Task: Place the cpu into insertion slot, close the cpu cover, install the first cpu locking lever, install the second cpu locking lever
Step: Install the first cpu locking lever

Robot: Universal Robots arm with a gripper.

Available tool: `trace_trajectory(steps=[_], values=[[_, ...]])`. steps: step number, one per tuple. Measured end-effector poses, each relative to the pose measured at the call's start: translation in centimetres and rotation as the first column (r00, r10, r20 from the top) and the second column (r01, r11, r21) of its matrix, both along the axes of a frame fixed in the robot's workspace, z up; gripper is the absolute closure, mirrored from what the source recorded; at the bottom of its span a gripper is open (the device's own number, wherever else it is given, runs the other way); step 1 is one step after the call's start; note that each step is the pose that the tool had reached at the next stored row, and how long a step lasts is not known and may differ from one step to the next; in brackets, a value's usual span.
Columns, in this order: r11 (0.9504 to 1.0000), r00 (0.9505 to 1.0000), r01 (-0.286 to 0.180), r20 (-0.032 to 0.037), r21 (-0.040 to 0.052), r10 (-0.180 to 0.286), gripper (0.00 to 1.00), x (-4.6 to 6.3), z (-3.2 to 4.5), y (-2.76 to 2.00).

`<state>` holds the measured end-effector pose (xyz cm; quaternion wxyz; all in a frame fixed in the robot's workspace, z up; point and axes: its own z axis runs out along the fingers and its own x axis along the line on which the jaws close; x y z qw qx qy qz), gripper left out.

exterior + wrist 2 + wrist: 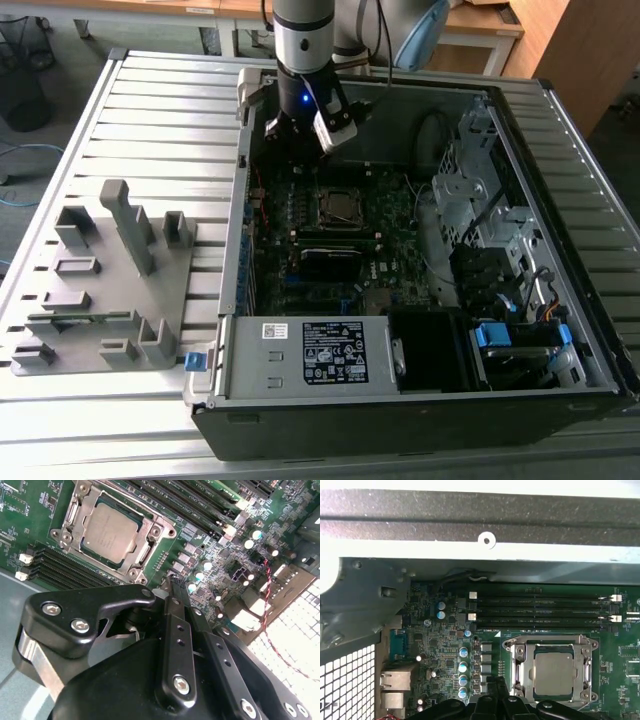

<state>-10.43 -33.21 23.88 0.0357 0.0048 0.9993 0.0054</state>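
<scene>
Second wrist view: cpu (110, 532) seated, framed by lowered cpu cover (132, 510); latching cannot be told; gripper (169, 582) pinched together, nothing held, near socket-side.

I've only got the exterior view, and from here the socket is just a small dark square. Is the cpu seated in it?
Observer: Yes. In both wrist views the cpu lies flat in the socket with its silver top facing up.
Operator: And the cover, is it up or down? I can't tell from out here.
Observer: Down. In the second wrist view the cover lies flat over the socket, with its square window framing the cpu.
</scene>
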Motion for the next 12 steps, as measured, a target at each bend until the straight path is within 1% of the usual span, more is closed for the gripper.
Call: trace_trajectory(steps=[7, 12], values=[[1.0000, 1.0000, 0.000, 0.0000, 0.0001, 0.000, 0.90, -0.06, -0.04, 0.06], [1.0000, 1.0000, 0.000, -0.0001, -0.0001, 0.000, 0.90, -0.08, -0.07, 0.37]])
